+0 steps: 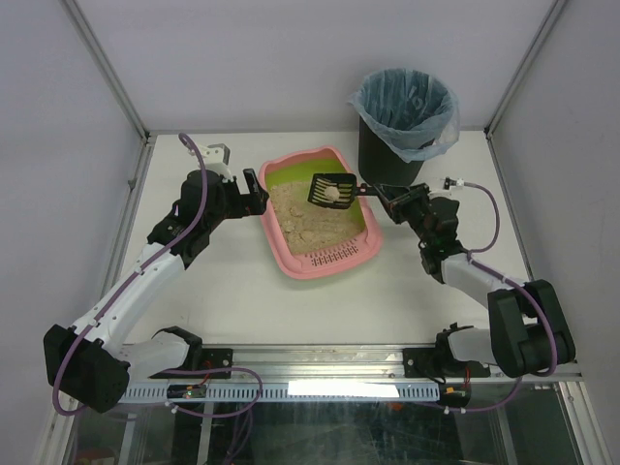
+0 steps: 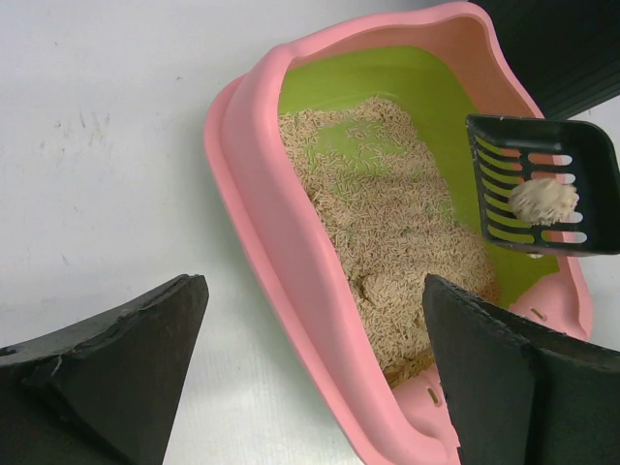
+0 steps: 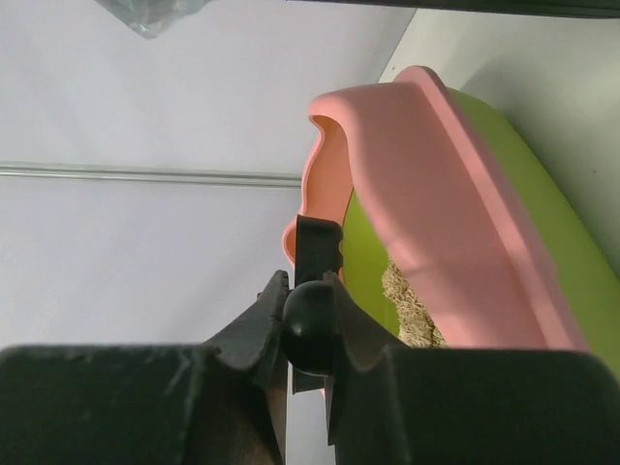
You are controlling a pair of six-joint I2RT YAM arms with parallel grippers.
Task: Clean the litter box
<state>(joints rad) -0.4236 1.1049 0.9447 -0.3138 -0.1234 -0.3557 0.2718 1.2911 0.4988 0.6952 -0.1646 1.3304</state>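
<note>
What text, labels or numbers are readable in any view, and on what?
None readable. No print, label or number shows on the litter box, the scoop, the bin or its blue bag. The arms show no legible markings either.

Setting: a robotics lab test cell, not a home.

Evidence:
- White bench (image 1: 223, 291) boxed in by plain white panel walls (image 1: 291, 58), framed by bare aluminium posts (image 1: 107, 68).
- Left arm (image 1: 136, 291) and right arm (image 1: 475, 276) mounted at a metal rail (image 1: 320, 356) along the near bench edge.
- Slotted cable duct (image 1: 387, 390) just below the rail; purple cables (image 1: 495, 215) looped along both arms.
- Household items on the bench read as staged props: pink litter box (image 1: 329, 262), black scoop (image 1: 329, 191) and black bin (image 1: 387, 160) lined with a blue bag (image 1: 405, 102).
- Flat, even lighting; every surface is bare white or grey.
</note>
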